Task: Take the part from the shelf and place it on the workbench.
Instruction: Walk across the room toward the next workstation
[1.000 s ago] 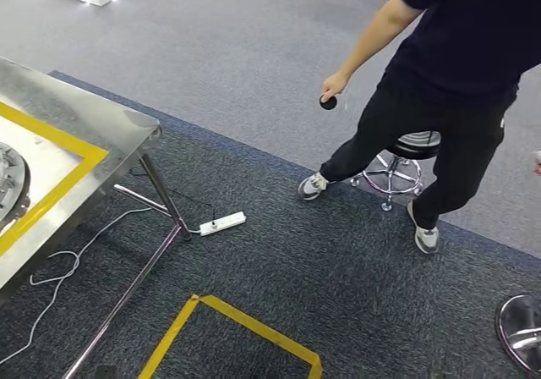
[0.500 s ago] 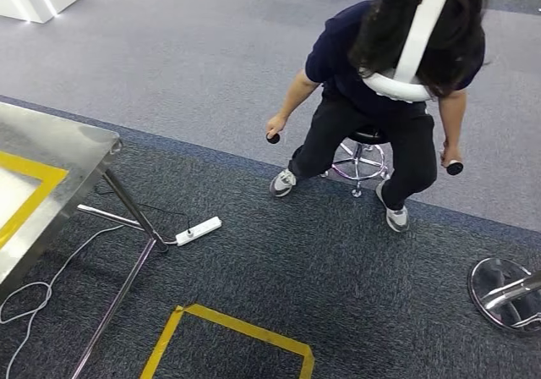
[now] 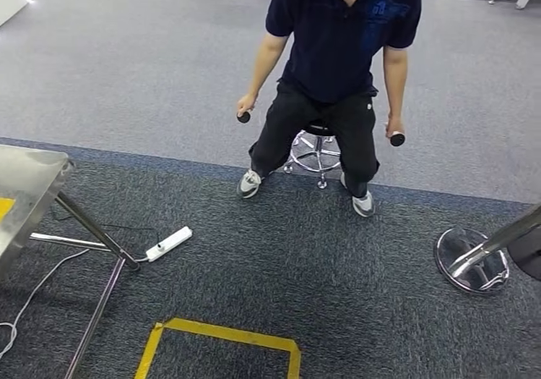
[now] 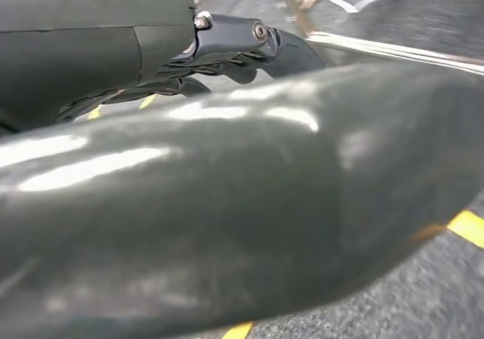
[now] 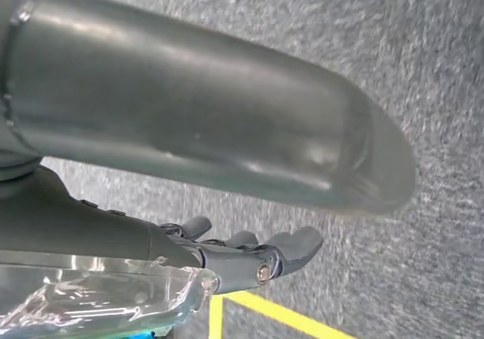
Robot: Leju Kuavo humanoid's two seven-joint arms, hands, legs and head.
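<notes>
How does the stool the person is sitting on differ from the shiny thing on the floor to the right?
The stool under the seated person stands upright on spread chrome legs and sits on the lighter grey carpet. The chrome base is a flat round disc on the darker carpet, with a pole leaning away from it and nobody on it. Both are polished metal.

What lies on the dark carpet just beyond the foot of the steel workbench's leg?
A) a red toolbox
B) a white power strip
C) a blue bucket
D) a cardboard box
B: in the head view a white power strip with its cable lies on the dark carpet beside the foot of the steel workbench's leg.
</notes>
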